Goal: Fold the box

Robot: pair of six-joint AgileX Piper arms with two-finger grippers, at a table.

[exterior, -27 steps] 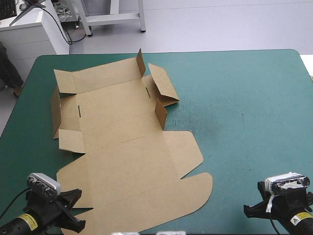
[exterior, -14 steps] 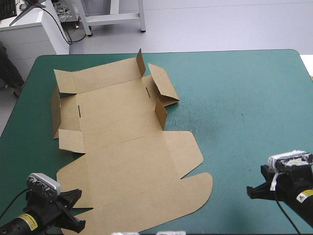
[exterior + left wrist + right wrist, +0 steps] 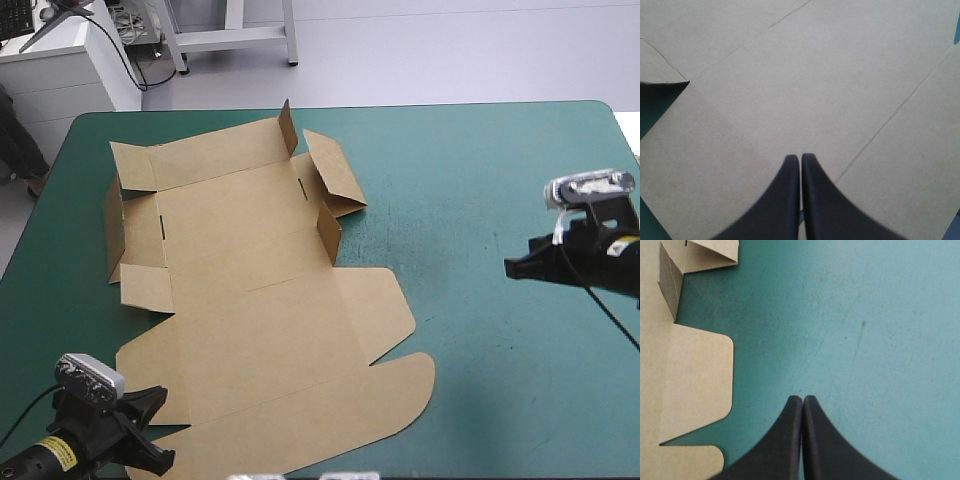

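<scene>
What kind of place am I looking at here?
Probably a robot test bench: a table with a teal-green cover, an unfolded brown box lying on it, and a left pincer and right pincer above.

left arm (image 3: 88, 432): near side, jaws together | right arm (image 3: 592, 252): farther forward, jaws together

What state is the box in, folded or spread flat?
Mostly spread flat: the box lies open on the teal-green cover, only a few small flaps standing up.

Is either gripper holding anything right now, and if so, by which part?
Nothing is held. The left gripper is shut over a flat panel of the box, gripping no board; the right gripper is shut over the teal-green cover, apart from the box.
</scene>
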